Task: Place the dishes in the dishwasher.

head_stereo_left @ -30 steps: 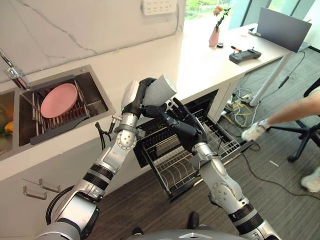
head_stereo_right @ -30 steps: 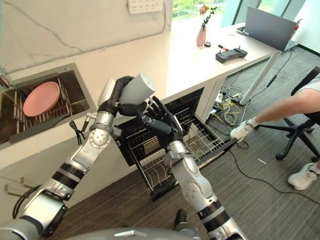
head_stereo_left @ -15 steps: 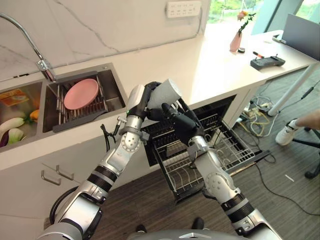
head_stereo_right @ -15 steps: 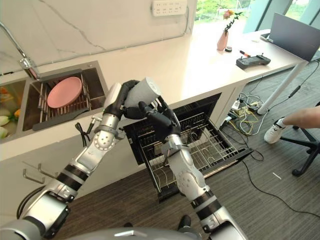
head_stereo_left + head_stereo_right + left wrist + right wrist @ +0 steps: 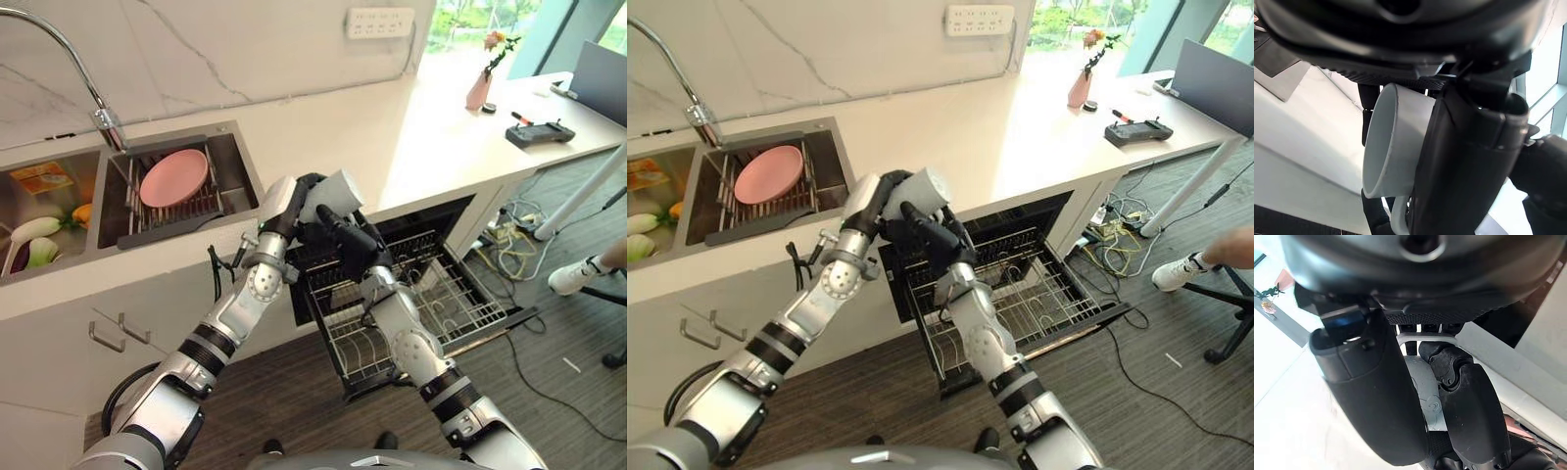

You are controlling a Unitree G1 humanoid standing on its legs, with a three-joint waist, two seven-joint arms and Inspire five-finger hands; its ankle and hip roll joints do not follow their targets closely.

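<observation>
You will find the white cup (image 5: 338, 189) held above the open dishwasher rack (image 5: 431, 304), at the counter (image 5: 411, 137) edge. The left hand (image 5: 294, 201) grips its body; the right hand (image 5: 348, 240) touches it from the front. A pink plate (image 5: 174, 177) stands in the sink (image 5: 240, 176).

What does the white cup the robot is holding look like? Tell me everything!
The white cup looks like glazed ceramic with a raised swirl pattern on its side, round and wider at its rim, with a small loop handle visible in the left wrist view. It is tipped on its side in the air, above the open dishwasher rack and in front of the counter's edge. The left robot hand has its fingers curled round it, and the right robot hand touches it from the other side. No chips show.
</observation>
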